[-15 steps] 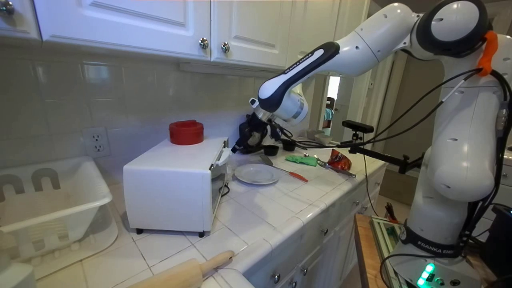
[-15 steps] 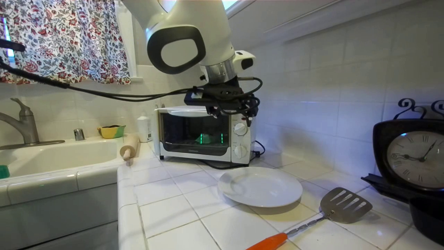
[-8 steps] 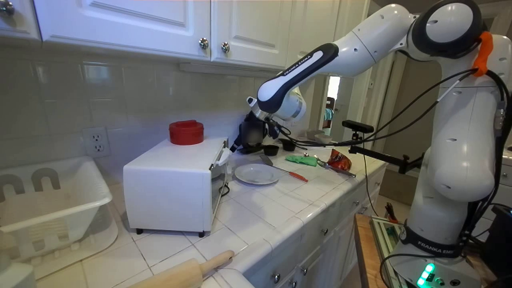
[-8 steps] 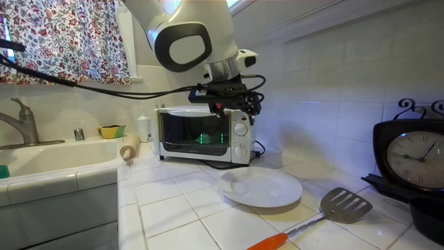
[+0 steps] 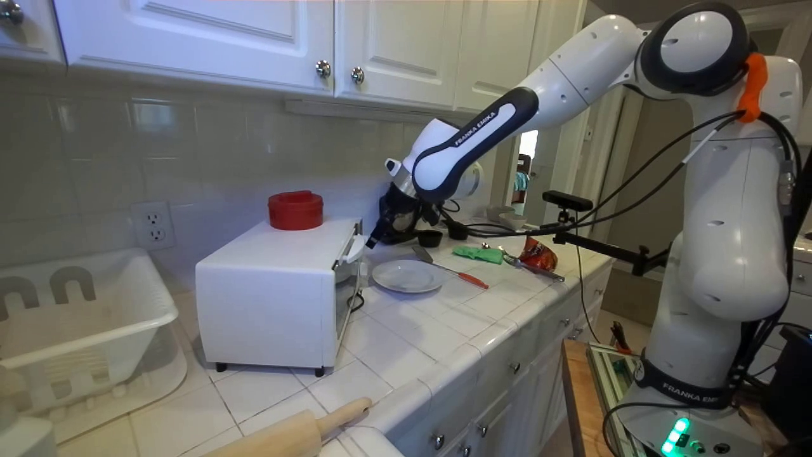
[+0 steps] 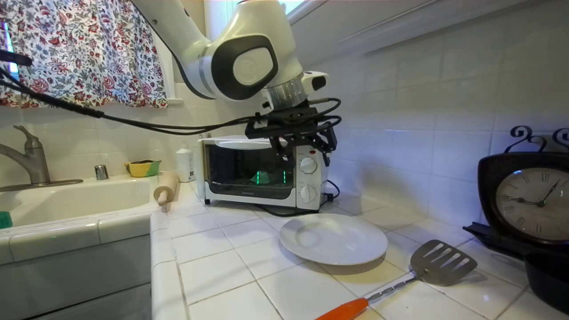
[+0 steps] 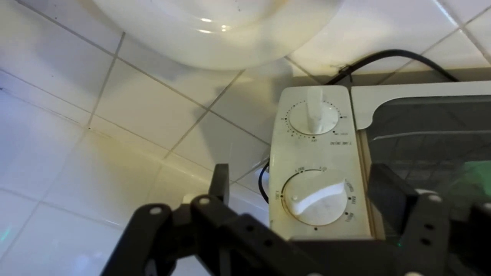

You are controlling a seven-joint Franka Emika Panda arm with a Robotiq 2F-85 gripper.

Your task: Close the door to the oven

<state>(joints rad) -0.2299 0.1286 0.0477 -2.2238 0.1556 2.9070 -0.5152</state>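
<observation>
In an exterior view, I see my forearm (image 5: 488, 136) bent differently from a moment ago, and the pincer (image 5: 371, 242) has sunk a little, just beside the handle (image 5: 355, 249) of the oven (image 5: 266, 311); whether they touch I can't tell. The door (image 5: 347, 298) at the oven's front looks unmoved, so I judge that no push has landed on it yet. In an exterior view the same dip shows: the fingers (image 6: 329, 143) hang lower than before, across one end of the oven's front, while the door (image 6: 244, 171), beyond the plate (image 6: 333, 249), looks as it did. In the wrist view my pincer is spread wide with nothing gripped, one finger before the door's glass (image 7: 429, 126), the other out past the knobs (image 7: 314, 197). A tan strip (image 7: 366, 180) beside the glass broadens toward the pincer, so I take the door to be slightly ajar at its top. Sinking to handle height seems useful to me; next I'd press on the handle itself, since shoving near the knobs could slide the whole oven
</observation>
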